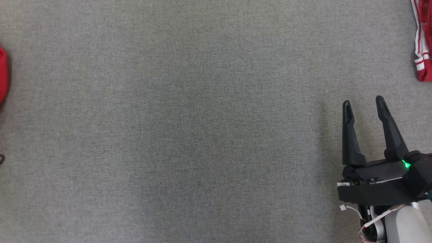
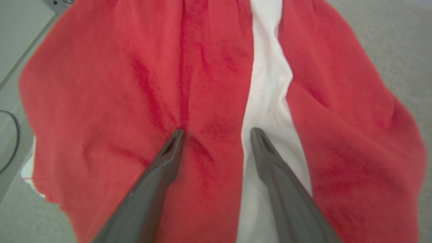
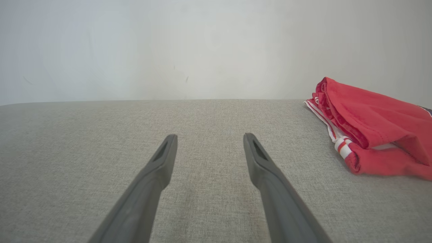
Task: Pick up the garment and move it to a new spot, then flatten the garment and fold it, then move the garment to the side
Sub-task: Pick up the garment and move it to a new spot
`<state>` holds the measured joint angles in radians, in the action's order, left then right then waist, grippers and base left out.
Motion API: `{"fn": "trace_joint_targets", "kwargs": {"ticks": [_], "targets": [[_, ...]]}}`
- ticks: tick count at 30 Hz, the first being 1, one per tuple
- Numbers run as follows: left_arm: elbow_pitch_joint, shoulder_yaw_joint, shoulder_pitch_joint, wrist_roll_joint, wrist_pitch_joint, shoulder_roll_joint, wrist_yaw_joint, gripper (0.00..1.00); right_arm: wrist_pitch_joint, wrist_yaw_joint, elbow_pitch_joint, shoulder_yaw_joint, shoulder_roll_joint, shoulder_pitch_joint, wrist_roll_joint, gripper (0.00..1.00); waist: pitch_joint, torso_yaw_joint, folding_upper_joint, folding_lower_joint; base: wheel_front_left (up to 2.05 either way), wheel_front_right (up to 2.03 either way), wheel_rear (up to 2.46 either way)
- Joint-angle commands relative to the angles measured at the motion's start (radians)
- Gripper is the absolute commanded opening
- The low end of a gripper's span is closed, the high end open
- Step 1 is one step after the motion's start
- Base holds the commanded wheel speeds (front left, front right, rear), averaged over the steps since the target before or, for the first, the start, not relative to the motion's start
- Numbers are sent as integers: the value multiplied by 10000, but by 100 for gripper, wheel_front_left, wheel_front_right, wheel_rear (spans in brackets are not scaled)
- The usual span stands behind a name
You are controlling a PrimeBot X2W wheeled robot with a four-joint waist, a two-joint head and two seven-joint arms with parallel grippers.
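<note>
A red garment (image 2: 111,94) with a white band (image 2: 270,98) down it lies crumpled close under my left gripper (image 2: 217,135). That gripper stands open, its fingertips just over or on the cloth; I cannot tell whether they touch. A sliver of the same garment (image 1: 2,74) shows at the left edge of the head view. My right gripper (image 1: 363,103) is open and empty at the lower right, low over bare grey cloth, and its fingers (image 3: 210,137) point across the surface toward a pale wall.
The work surface (image 1: 202,118) is a wide grey fabric-covered top. A second red garment (image 1: 423,40) with white stripes lies folded at the far right edge (image 3: 374,128). A dark cable (image 2: 13,141) and the table's left edge show beside the left garment.
</note>
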<state>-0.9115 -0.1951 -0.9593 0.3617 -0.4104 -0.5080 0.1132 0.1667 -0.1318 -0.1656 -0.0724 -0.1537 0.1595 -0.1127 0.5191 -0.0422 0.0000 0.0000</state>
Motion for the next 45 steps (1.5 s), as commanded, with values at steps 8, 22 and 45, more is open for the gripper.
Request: {"fn": "trace_joint_targets", "kwargs": {"ticks": [8,22,45], "targets": [[-397,73,200,-1,755,118,-105,0,-169,26,-18,64,70,114,105,100,-131,9,0,0,0,0,0],[317,386,-1149,604,4156,197,182,0,318,26,1013,204,274,-110,-201,100,-1531,71,0,0,0,0,0],[5556,4120,-937,1885,2854,1979,-46,0,989,26,3150,435,990,-459,-822,100,-3535,-2624,0,0,0,0,0]]}}
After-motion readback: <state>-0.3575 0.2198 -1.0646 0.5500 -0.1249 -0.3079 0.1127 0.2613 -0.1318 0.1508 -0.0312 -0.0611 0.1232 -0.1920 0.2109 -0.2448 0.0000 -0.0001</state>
